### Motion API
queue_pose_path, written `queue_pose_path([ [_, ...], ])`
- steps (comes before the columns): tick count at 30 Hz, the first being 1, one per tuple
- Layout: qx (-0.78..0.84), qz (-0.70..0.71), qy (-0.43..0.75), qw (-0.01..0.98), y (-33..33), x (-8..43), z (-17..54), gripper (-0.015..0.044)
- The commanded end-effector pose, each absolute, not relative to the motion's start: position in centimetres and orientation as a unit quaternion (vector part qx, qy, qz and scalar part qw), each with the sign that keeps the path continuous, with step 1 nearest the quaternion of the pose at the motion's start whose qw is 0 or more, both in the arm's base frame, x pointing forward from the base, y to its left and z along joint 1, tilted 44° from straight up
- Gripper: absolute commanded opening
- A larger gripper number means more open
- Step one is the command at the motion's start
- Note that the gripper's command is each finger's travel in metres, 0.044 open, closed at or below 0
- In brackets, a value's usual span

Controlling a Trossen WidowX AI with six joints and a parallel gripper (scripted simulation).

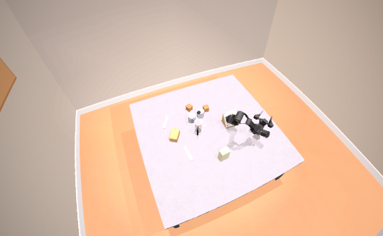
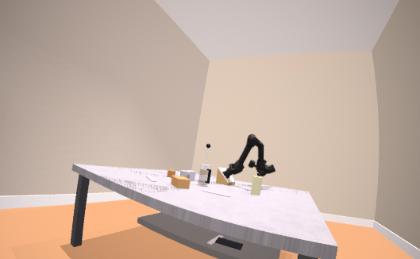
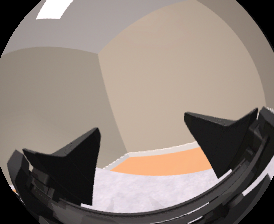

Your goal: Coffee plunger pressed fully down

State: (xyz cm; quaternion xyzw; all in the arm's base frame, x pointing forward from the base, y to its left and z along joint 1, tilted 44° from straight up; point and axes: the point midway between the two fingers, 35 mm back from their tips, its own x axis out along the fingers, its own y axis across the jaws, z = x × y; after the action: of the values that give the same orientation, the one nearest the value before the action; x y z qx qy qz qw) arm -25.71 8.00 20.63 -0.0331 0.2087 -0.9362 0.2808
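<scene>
Glass coffee press [image 2: 205,175], tall black-knobbed plunger [image 2: 208,145] raised: likely light and tippy. Press straight down on the knob. Black gripper [image 1: 266,119] well apart, fingers wide, holding nothing.

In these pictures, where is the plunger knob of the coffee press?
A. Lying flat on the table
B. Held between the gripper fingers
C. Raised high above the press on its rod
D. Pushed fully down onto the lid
C: in the exterior view the plunger knob stands high on its rod above the coffee press, and the open gripper is away from it.

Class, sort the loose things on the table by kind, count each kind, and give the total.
Coffee press: 1
Orange blocks: 3
Cream block: 1
White cylinder: 1
Flat white strips: 2
Total: 8
</scene>
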Motion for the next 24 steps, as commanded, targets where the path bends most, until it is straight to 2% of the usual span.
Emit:
queue_pose_path([
  [1,0.013,-0.968,0.193,0.158,14.2,-24.1,21.8,0.0440],
  [11,0.091,-0.979,0.134,-0.126,25.7,-15.3,24.4,0.0440],
  [17,0.119,-0.947,0.090,-0.286,29.8,-7.5,25.8,0.0440],
  [24,0.165,-0.877,0.147,-0.426,31.6,1.4,27.8,0.0440],
])
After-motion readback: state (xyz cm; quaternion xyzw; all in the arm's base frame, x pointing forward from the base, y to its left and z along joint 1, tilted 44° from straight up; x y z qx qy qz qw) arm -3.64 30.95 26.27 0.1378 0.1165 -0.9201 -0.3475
